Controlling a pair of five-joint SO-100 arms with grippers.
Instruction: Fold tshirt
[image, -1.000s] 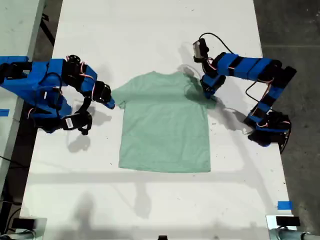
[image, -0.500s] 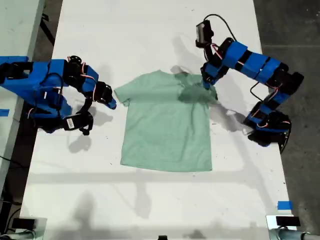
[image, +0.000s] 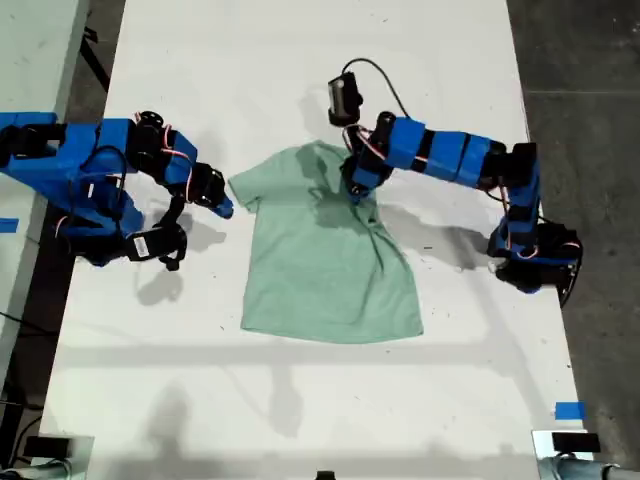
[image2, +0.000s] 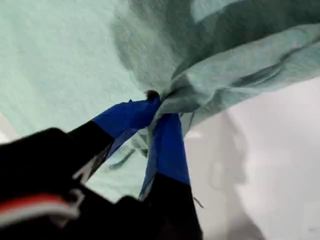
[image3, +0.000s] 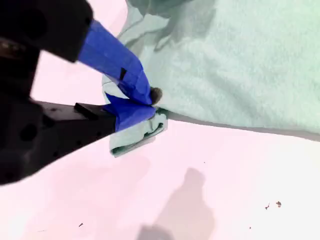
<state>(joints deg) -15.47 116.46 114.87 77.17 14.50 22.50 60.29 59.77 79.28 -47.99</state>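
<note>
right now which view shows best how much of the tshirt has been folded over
The exterior view: it shows the whole tshirt, one sleeve side pulled inward by my first gripper. The first wrist view shows only bunched cloth at its closed jaws; the second wrist view only a sleeve edge pinched by my second gripper.

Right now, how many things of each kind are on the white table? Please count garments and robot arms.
Garments: 1, the tshirt
Robot arms: 2, my first gripper and my second gripper, each with jaws shut on the cloth
Total: 3
</note>
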